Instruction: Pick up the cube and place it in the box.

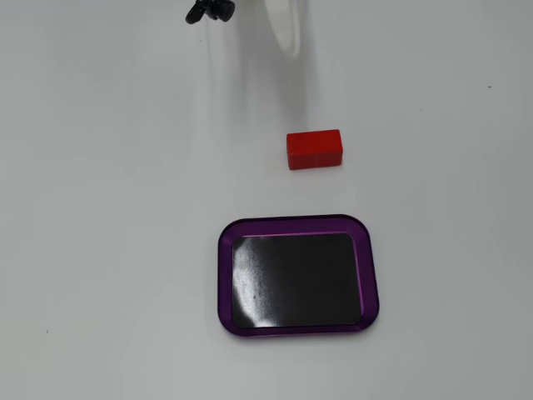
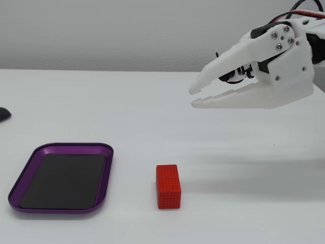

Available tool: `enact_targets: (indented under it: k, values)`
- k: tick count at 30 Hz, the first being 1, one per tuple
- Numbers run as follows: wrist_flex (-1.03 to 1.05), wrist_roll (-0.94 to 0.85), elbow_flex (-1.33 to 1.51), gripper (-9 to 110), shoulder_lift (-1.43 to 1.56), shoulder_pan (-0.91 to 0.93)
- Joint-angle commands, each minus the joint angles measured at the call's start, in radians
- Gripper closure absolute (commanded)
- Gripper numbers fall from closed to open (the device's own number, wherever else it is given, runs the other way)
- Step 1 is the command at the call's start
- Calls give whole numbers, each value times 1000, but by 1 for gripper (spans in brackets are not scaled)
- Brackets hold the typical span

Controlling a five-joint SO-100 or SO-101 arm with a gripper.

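Note:
The cube is a small red block lying on the white table; it also shows in the other fixed view, near the front. The box is a purple-rimmed tray with a glossy black floor, empty; in the other fixed view it lies left of the cube. My white gripper hangs in the air at the upper right of that view, well above and to the right of the cube, jaws slightly apart and empty. In the first fixed view only a white finger tip shows at the top edge.
A small black object lies at the top edge of one fixed view; a dark object shows at the left edge of the other. A grey wall stands behind the table.

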Motion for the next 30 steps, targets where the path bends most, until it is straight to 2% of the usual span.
enact_targets:
  k: [1, 24, 30]
  values:
    - [-12, 17, 3, 102, 31, 2]
    - [-12, 0, 2, 102, 31, 5]
    - [-12, -11, -86, 100, 3, 5]
